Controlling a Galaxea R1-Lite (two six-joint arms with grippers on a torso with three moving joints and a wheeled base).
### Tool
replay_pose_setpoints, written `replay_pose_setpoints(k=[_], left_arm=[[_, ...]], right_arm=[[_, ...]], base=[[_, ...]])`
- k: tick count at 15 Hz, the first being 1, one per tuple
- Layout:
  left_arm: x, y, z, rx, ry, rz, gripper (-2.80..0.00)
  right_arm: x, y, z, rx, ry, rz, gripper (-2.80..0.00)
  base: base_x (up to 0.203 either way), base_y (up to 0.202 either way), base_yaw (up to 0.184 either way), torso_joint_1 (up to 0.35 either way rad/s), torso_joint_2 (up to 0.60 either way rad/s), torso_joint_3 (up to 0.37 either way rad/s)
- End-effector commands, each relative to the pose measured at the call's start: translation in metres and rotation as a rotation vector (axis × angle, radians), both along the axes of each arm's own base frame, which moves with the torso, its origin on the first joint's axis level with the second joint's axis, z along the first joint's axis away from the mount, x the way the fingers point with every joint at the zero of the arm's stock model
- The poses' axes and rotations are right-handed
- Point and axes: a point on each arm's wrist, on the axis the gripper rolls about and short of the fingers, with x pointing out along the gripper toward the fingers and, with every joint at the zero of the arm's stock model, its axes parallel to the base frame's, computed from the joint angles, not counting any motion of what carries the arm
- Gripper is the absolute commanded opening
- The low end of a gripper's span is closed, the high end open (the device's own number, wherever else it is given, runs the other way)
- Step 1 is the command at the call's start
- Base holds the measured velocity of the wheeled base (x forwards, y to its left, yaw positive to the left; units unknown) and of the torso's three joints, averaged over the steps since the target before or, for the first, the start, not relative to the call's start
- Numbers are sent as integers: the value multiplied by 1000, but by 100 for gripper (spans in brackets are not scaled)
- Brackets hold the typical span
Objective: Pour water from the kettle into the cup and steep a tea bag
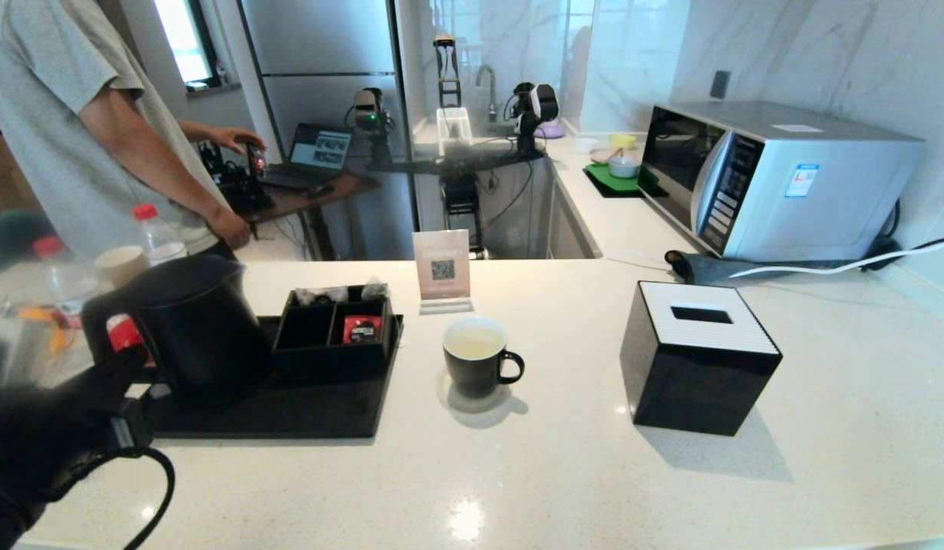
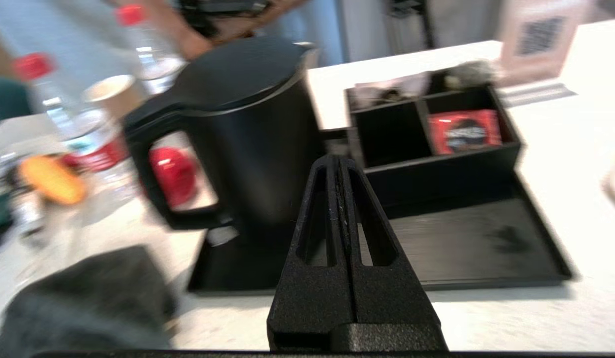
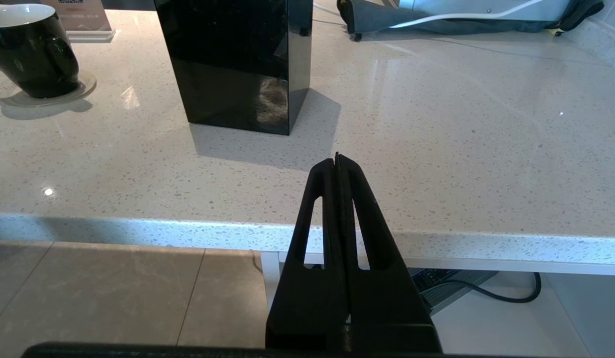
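The matte-black kettle (image 1: pixel 193 325) (image 2: pixel 243 134) stands on the left end of a black tray (image 1: pixel 289 416), handle toward my left arm. My left gripper (image 1: pixel 132 370) (image 2: pixel 339 160) is shut and empty, just in front of the kettle near the foot of its handle. The black cup (image 1: pixel 476 365) (image 3: pixel 31 49) sits on a coaster at mid-counter with pale yellowish water (image 1: pixel 472 345) inside. Greyish tea bag pouches (image 1: pixel 323 294) (image 2: pixel 387 93) lie in the organizer's back compartments. My right gripper (image 3: pixel 337 159) is shut, empty, low off the counter's front edge and outside the head view.
A black tissue box (image 1: pixel 701 355) (image 3: pixel 238 64) stands right of the cup. A red sachet (image 1: pixel 360 328) lies in the organizer. A QR sign (image 1: pixel 442 269), microwave (image 1: pixel 777 179), red-capped bottles (image 1: pixel 155 233), paper cup (image 1: pixel 121 263) and a person (image 1: pixel 75 114) ring the counter.
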Motion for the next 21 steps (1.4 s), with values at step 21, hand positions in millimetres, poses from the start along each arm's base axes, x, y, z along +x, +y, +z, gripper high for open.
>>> replay_pose_setpoints(k=[21], left_arm=[[153,-44,72,5,242,-195,-280]], right_arm=[[0,0,0,-1,1,1,-280]], base=[[0,0,0,0,0,0]])
